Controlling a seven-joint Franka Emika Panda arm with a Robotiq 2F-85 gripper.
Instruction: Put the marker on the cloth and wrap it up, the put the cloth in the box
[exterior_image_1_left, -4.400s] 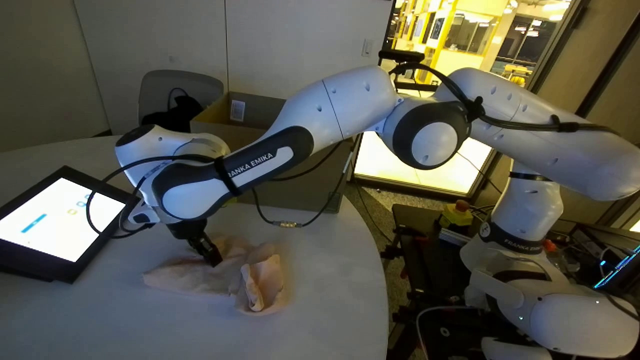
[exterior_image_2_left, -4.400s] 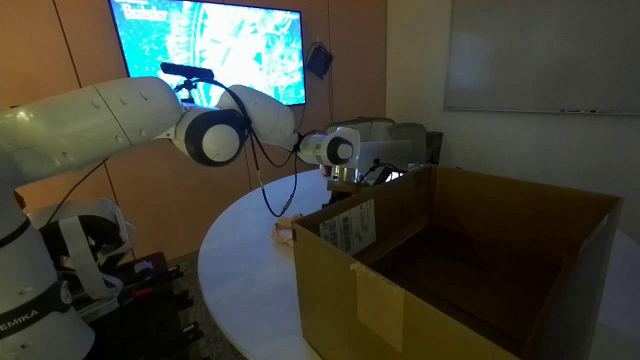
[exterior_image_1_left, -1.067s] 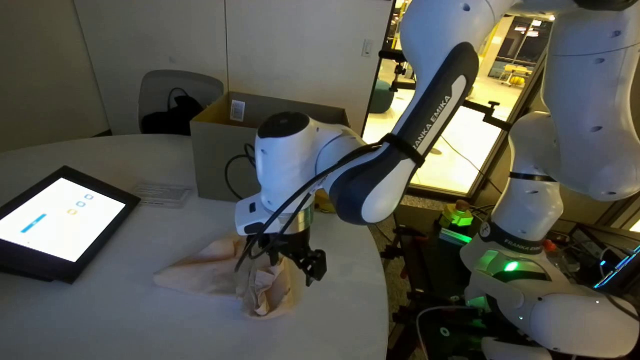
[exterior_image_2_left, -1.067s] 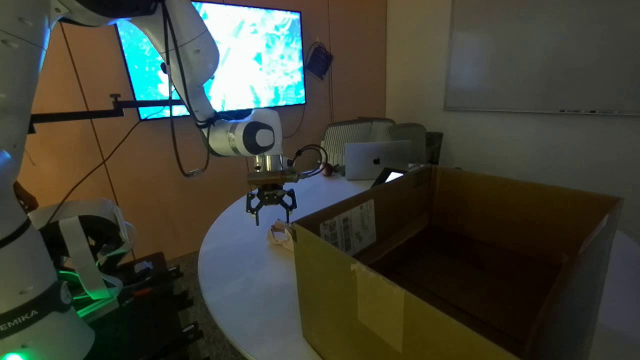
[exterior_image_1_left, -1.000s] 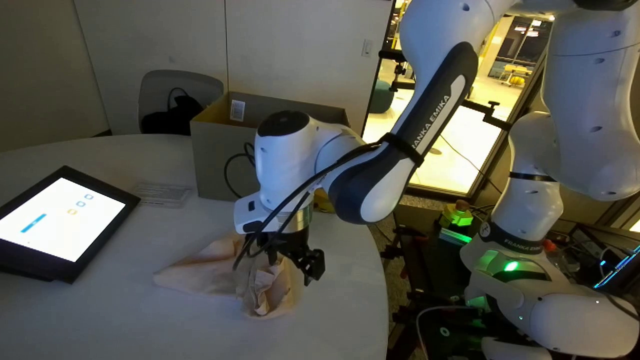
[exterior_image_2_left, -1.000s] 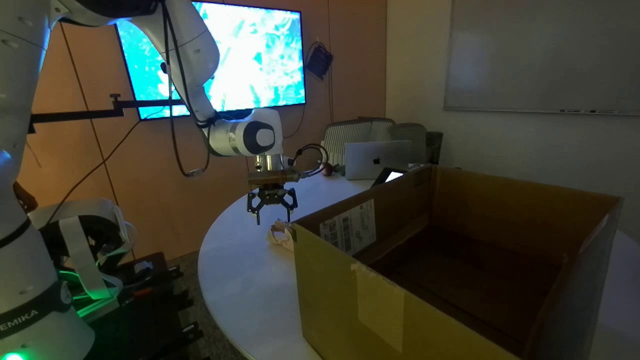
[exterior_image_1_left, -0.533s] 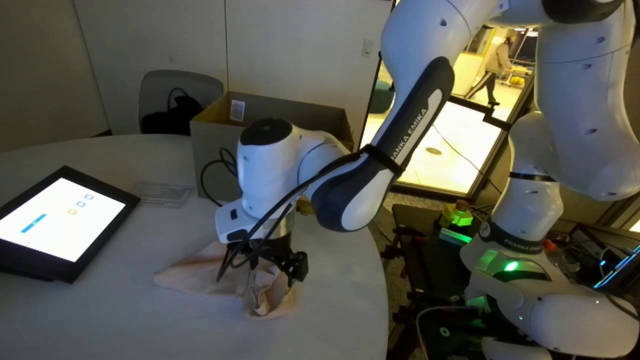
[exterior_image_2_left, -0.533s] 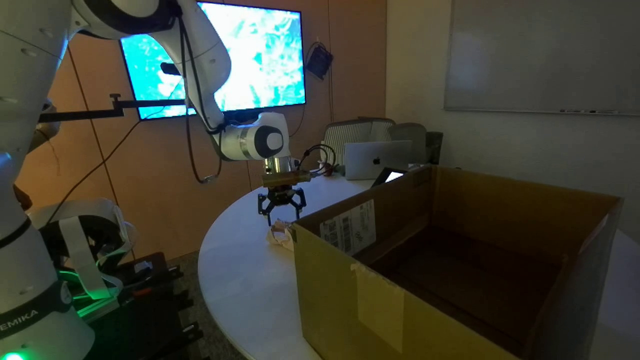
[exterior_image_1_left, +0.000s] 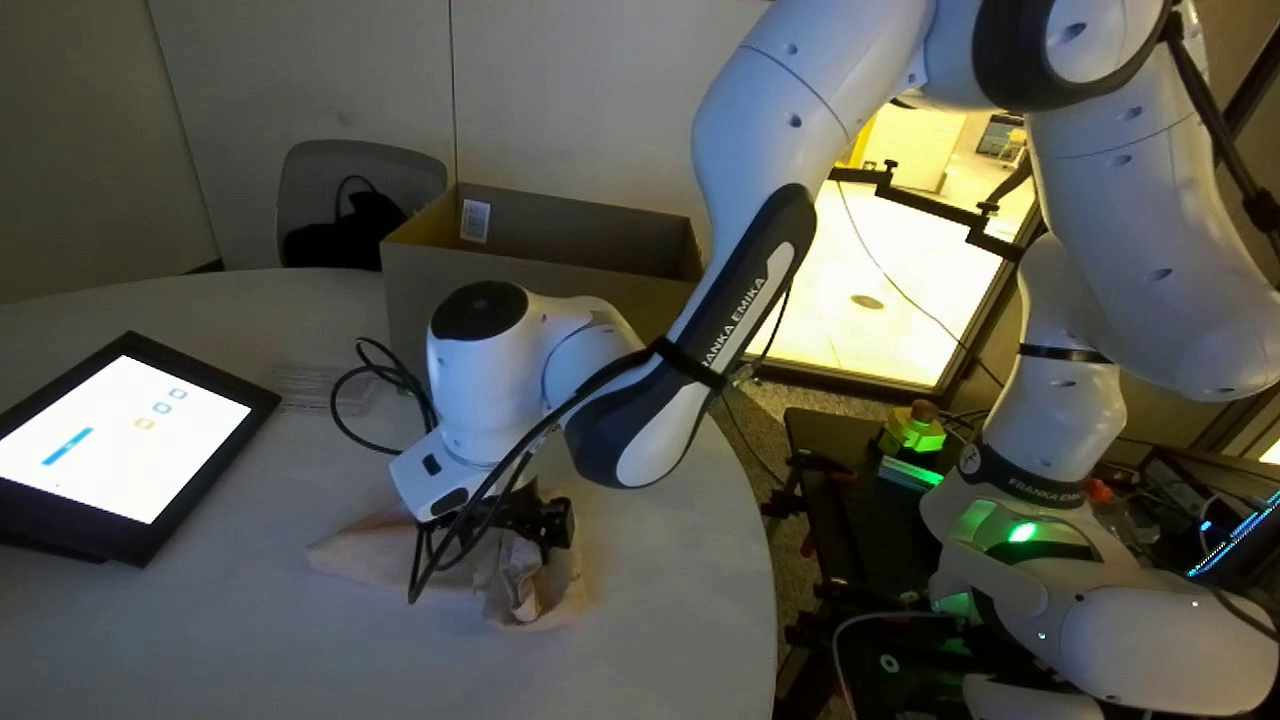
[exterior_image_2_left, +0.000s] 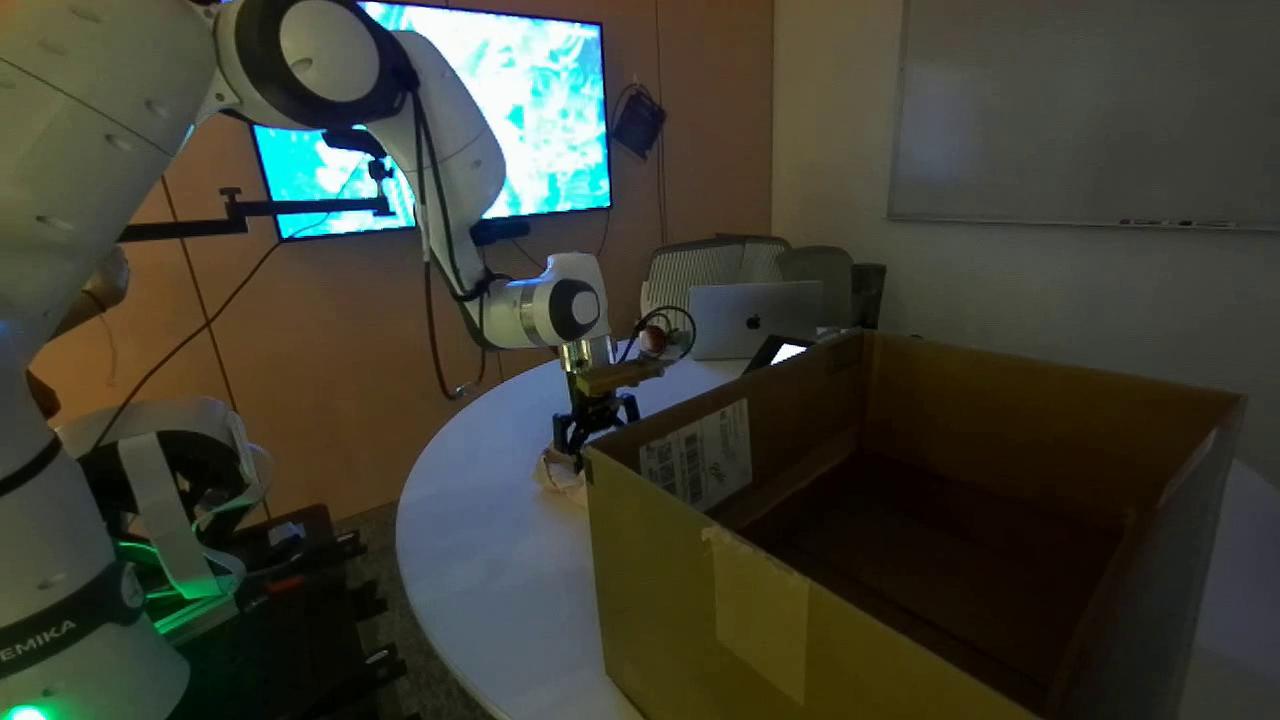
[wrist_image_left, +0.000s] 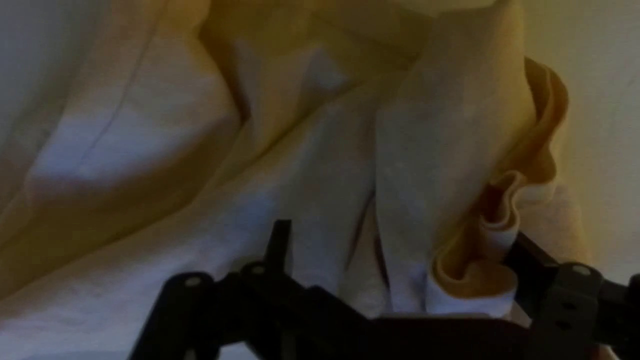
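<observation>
The pale beige cloth (exterior_image_1_left: 370, 550) lies rumpled and partly folded on the table, and it fills most of the wrist view, with a curled, bunched edge (wrist_image_left: 475, 280) at its right. My gripper (wrist_image_left: 401, 235) is low over it, jaws wide apart. The bunched fold stands between the fingers, close to the right finger (wrist_image_left: 532, 270); whether they touch I cannot tell. The left finger (wrist_image_left: 277, 245) is over a flatter part of the cloth. The marker is hidden or out of view. The open cardboard box (exterior_image_2_left: 690, 610) stands on the table beside the cloth in both exterior views.
A tablet with a lit screen (exterior_image_1_left: 130, 440) sits on the table, with a clear flat case (exterior_image_1_left: 310, 385) near it. Loose cables (exterior_image_1_left: 375, 390) hang from my wrist. A laptop (exterior_image_2_left: 755, 318) stands farther back. The box's near corner partly hides the cloth in an exterior view.
Over the last second my gripper has come down and across onto the bunched part of the cloth, tilting somewhat. Its jaws have stayed open. The cloth and the box look unmoved.
</observation>
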